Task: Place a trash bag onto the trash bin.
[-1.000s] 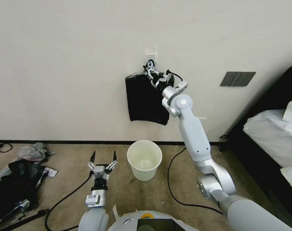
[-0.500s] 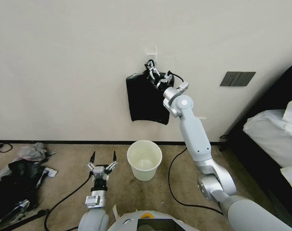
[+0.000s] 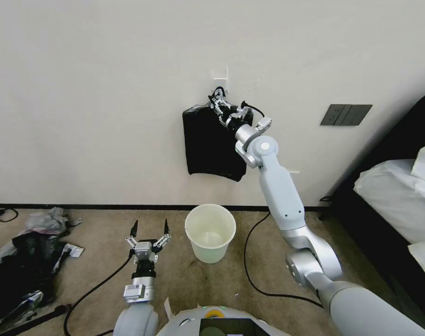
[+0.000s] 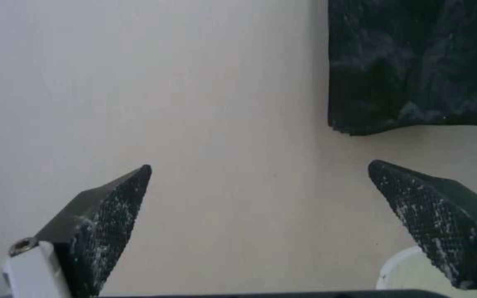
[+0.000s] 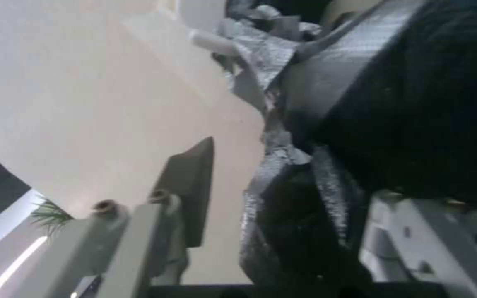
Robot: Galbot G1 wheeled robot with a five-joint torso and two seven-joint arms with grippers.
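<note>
The cream-white trash bin (image 3: 210, 232) stands open on the carpet by the wall; its rim (image 4: 410, 269) also shows in the left wrist view. Above it, a flat black bundle of bags (image 3: 212, 142) (image 4: 415, 62) hangs from a wall hook. My right gripper (image 3: 217, 99) is raised to the bundle's silvery tied top. In the right wrist view its fingers (image 5: 194, 190) stand apart, with crinkled black film (image 5: 288, 211) between them and a gap beside one finger. I cannot tell a single trash bag apart from the bundle. My left gripper (image 3: 150, 228) (image 4: 259, 169) is open, held well above the carpet, left of the bin.
A heap of black and grey plastic scraps (image 3: 21, 261) lies on the floor at far left. Black cables (image 3: 250, 270) run over the carpet on both sides of the bin. A bed (image 3: 399, 186) fills the right side. A dark switch plate (image 3: 345, 114) is on the wall.
The right gripper dipped slightly down and right, then came back up and left at the bundle's top; the bundle shifted a little with it. The left arm is still.
</note>
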